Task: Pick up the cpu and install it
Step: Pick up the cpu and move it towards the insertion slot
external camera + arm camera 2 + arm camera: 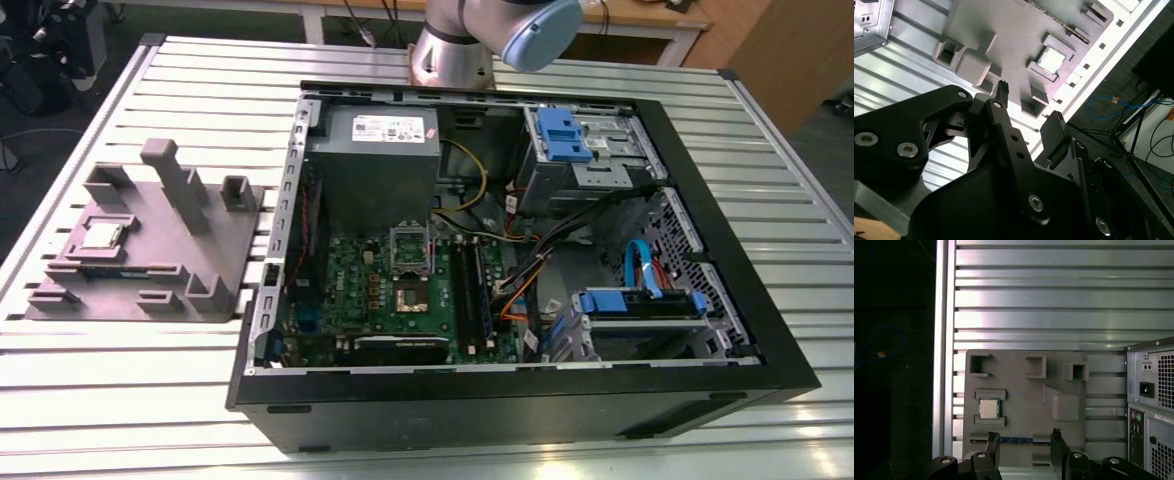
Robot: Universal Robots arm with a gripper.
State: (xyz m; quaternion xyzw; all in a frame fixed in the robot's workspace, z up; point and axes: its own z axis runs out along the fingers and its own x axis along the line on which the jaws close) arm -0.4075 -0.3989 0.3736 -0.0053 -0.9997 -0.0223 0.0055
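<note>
No step is finished yet. The cpu (104, 235) lies in its nest on the grey holder (227, 240) at the exterior view's left, outside the computer case (787, 360), whose socket (411, 290) looks empty. In the first wrist view the gripper (1024, 444) is spread apart and empty, hanging clear of the cpu (988, 408).

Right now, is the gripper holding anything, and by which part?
Nothing is held. The gripper is open and empty; the cpu lies in its seat on the grey fixture.
</note>
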